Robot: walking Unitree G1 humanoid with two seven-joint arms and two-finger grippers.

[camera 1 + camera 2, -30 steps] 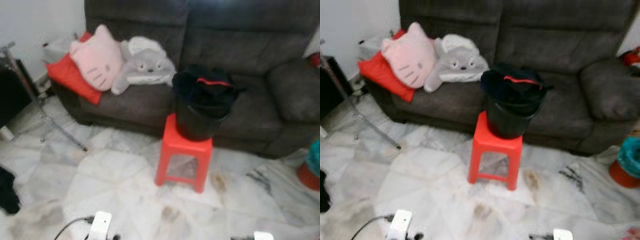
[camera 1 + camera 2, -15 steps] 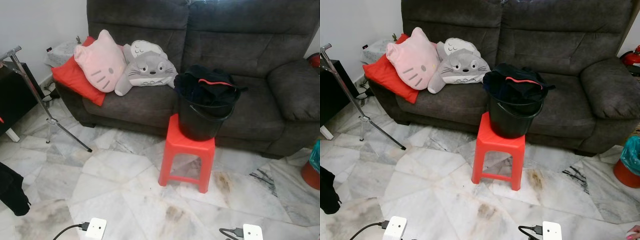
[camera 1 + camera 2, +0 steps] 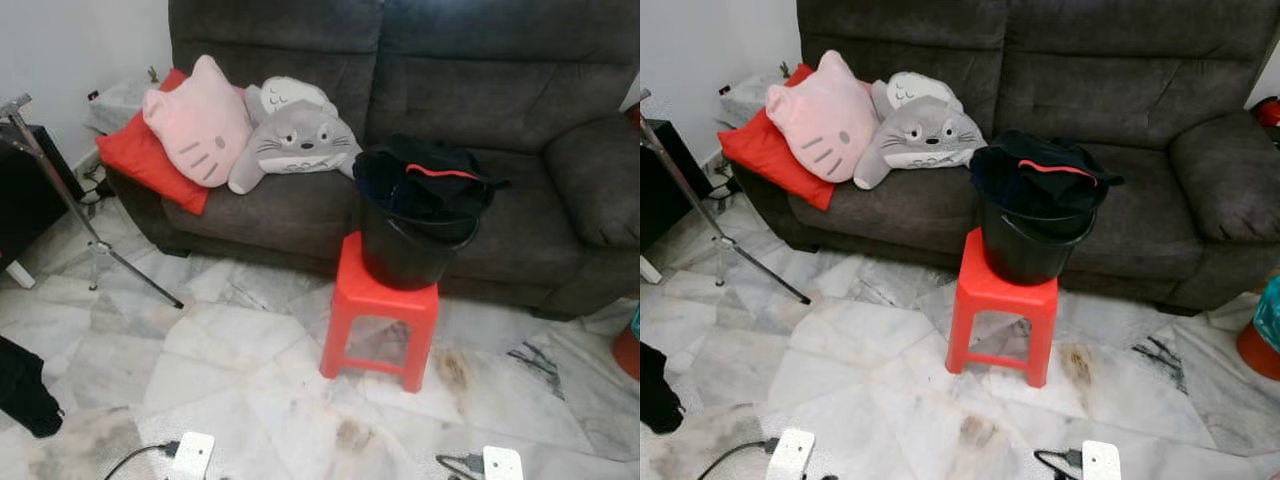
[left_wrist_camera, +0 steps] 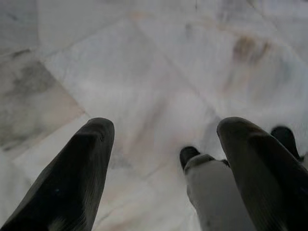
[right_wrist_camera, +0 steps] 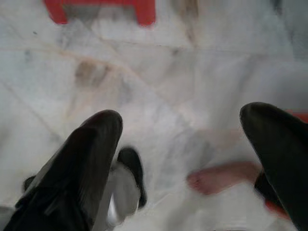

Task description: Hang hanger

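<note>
Hanger cannot be made out among the dark clothes (image 3: 425, 178) in the black bucket (image 3: 410, 250) on the red stool (image 3: 380, 315), so the task looks unstarted: both the left tool (image 4: 163, 159) and right tool (image 5: 180, 154) hang wide open, empty, over the marble floor (image 3: 250, 370)

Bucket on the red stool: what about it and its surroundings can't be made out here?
- Bucket contents: dark clothes heaped on top hide whatever lies beneath; no hanger can be told apart.
- Stand, eye views: its top is cut off by the picture's left edge.
- Right wrist view: a pinkish shape on the floor is too blurred to name.
</note>
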